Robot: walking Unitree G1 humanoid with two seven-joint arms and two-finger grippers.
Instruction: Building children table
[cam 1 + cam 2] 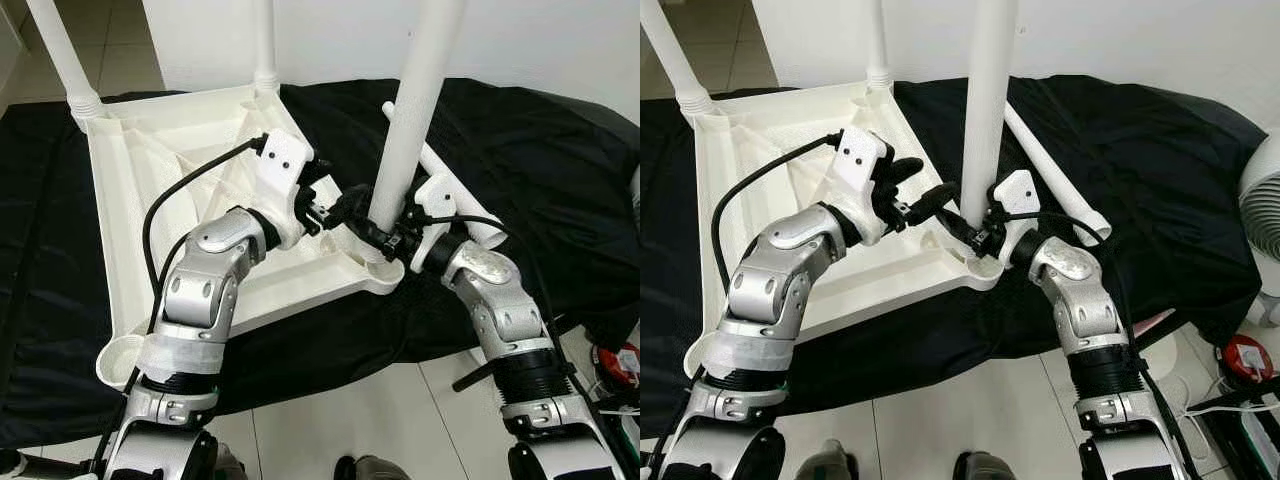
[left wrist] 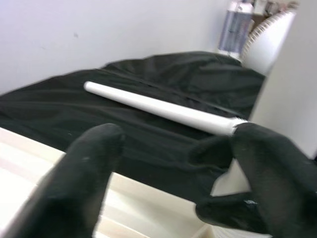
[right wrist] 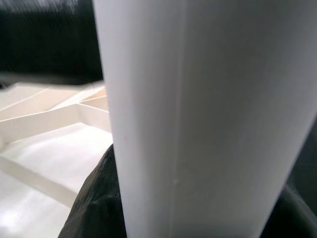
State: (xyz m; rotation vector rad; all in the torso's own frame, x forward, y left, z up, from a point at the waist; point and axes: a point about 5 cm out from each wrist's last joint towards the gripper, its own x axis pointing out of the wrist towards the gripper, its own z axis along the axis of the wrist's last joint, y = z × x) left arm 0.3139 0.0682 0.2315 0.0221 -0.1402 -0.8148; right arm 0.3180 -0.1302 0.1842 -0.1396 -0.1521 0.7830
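A black cloth [image 1: 520, 170] is spread over a table, its left edge cut off by the frame. On it an upturned white tabletop [image 1: 150, 190] lies underside up, ribs showing; two legs stand in its far corners at 11 and 12 o'clock, their tops cut off. A third leg [image 1: 415, 100] stands upright in the near corner socket at 5 o'clock of the tabletop, its top also out of frame and its foot partly hidden by both pincers. A loose leg [image 1: 1050, 165] lies flat on the cloth toward 2 o'clock, partly hidden behind the upright leg. The right pincer [image 1: 385, 238] is clenched around the base of the third leg, which blocks most of the right wrist view. The left pincer [image 1: 335, 210] is held released just beside that leg at 9 o'clock of it; whether a fingertip [image 2: 262, 163] touches cannot be told. A white fan [image 1: 1265, 225] is cut off at 3 o'clock.
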